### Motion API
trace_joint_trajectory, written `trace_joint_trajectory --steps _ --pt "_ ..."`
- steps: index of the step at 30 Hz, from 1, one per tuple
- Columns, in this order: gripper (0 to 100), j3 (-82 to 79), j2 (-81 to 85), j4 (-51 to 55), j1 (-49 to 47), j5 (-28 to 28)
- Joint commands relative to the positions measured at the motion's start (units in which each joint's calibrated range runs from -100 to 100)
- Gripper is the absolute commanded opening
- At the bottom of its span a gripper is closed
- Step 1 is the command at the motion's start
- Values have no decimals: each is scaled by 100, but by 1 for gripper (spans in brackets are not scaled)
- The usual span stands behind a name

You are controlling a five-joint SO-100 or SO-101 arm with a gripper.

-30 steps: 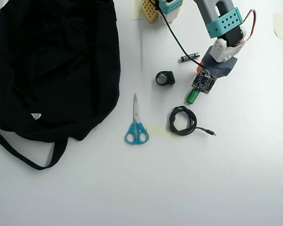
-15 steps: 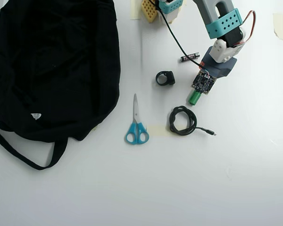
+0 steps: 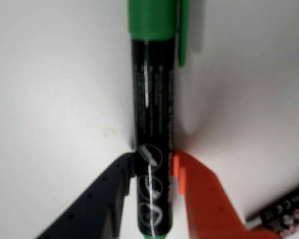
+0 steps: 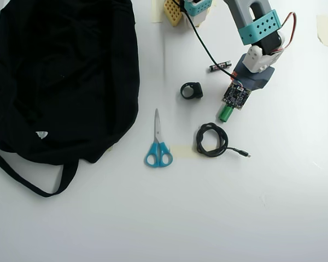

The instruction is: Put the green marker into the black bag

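- black bag (image 4: 65, 82) fills upper left of the overhead view, strap trailing off its bottom edge, well apart from the arm
- gripper (image 3: 154, 172) straddles the green marker (image 3: 153, 124): black finger (image 3: 97, 201) and orange finger (image 3: 207, 199) touch the barrel on either side, narrow gap
- marker lies on the white table (image 4: 262, 207); overhead shows only its green cap, under the gripper
- scissors (image 4: 158, 143) right of bag
- coiled cable (image 4: 211, 140) just below marker
- small battery (image 4: 220, 66) near the arm
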State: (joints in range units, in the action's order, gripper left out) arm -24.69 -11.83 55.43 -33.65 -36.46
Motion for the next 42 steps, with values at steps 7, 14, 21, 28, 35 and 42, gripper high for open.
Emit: trace_joint_trajectory --steps 7,14,21,28,35,42 --pt "2 573 54 650 -150 49" --pt "2 1076 54 1210 -150 216" --pt "2 1076 444 1339 -158 431" --pt "2 1022 1034 1632 -90 972" --pt "2 995 1847 2260 14 1318" --pt "2 977 2403 2614 269 1596"
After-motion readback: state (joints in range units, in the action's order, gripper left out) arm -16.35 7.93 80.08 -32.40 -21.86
